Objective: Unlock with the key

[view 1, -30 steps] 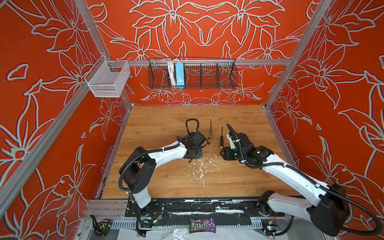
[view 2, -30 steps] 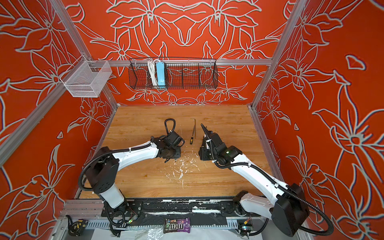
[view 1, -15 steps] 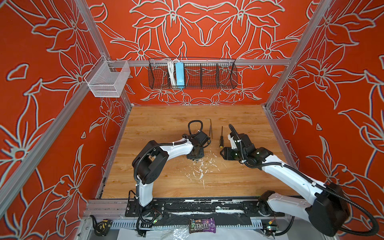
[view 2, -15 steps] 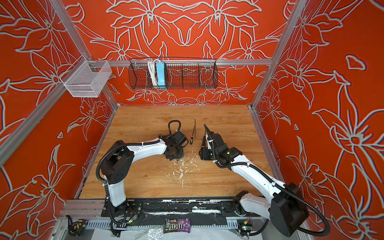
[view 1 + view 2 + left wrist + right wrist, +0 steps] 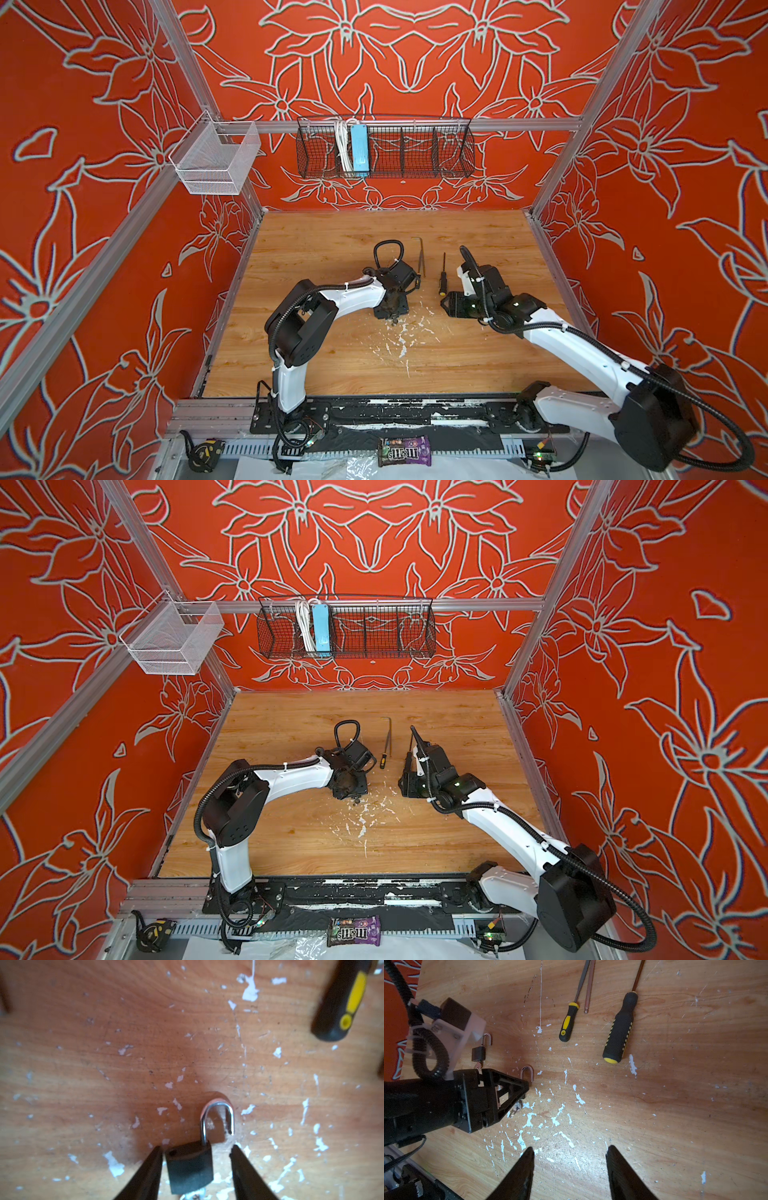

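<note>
Padlock (image 5: 190, 1167) lies flat on the counter (image 5: 93, 1053) in the left wrist view, its shackle (image 5: 204, 1130) swung open. The fingers (image 5: 145, 1178) of the left end effector (image 5: 195, 1148) stand apart on either side of its body, a narrow gap on one side and a wider one on the other, gripping nothing.

In the right wrist view, the right end effector (image 5: 570, 1151) is spread wide and empty over the counter. A key (image 5: 517, 1106) on a ring shows beside the left end effector.

In both top views the padlock sits near the counter's middle, mostly hidden.
</note>
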